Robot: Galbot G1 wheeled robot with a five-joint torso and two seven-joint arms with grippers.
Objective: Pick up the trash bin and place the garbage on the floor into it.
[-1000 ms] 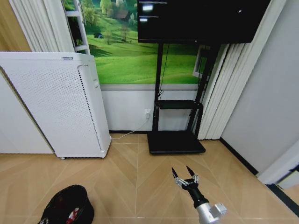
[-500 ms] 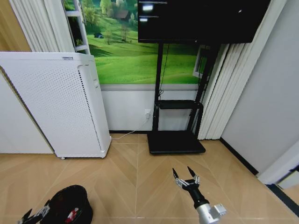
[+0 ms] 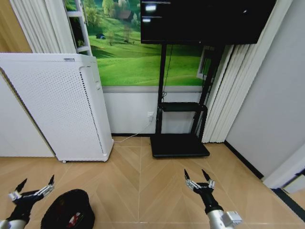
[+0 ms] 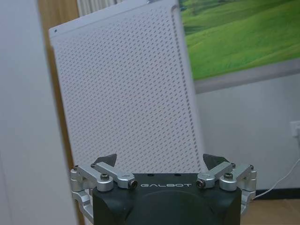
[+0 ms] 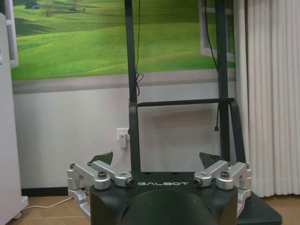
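Nearby, both released end effectors, left (image 3: 31, 187) and right (image 3: 199, 179), flank the trash bin (image 3: 66, 210).

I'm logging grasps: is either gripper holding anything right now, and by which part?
Nothing is held. The left gripper and right gripper are both open and empty; the trash bin sits untouched on the floor.

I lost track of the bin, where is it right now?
In the head view the trash bin stands on the floor at lower left, just right of the open left gripper, in front of the white air purifier.

Herringbone wood floor (image 3: 143, 191) under trash bin (image 3: 66, 212), white air purifier (image 3: 57, 109), black TV stand (image 3: 180, 145).
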